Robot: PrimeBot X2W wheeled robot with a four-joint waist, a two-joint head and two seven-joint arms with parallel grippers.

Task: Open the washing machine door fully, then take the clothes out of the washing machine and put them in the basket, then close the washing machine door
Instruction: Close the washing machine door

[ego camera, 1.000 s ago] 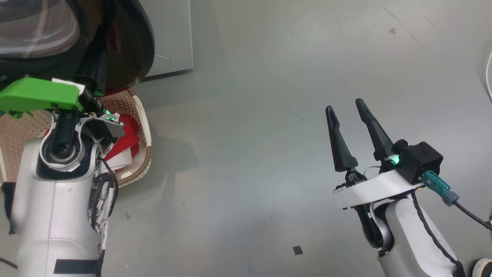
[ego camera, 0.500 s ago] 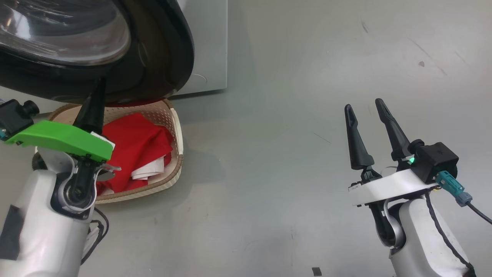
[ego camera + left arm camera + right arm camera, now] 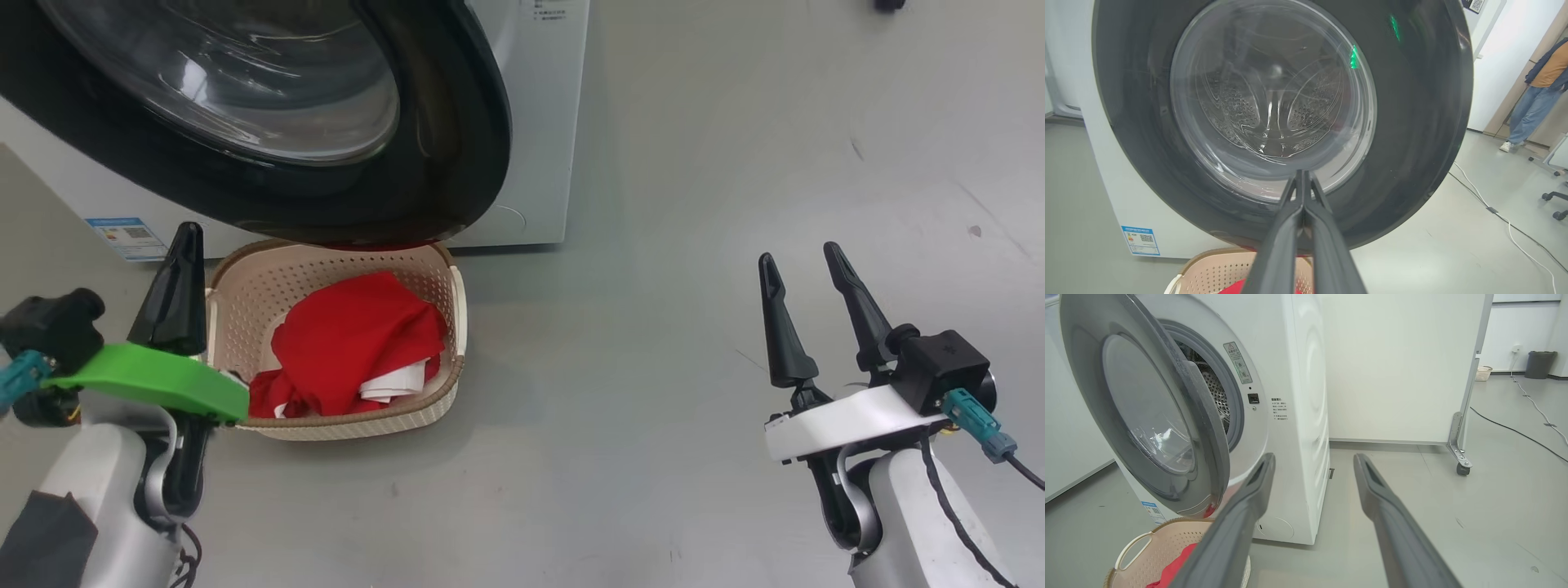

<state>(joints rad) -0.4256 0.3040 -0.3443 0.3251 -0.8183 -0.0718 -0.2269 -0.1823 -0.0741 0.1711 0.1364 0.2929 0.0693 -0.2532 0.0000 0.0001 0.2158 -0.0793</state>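
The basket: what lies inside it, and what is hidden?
Red clothes with white parts lie in the basket. The washing machine door covers its back rim; anything under the clothes is hidden.

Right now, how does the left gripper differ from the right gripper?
The left gripper is shut, fingers pressed together; the right gripper is open, with a clear gap. The left gripper is beside the basket, pointing at the washer door; the right gripper is over the floor, away from both. The left gripper's mount is green, the right gripper's white. Both have long dark fingers and hold nothing.
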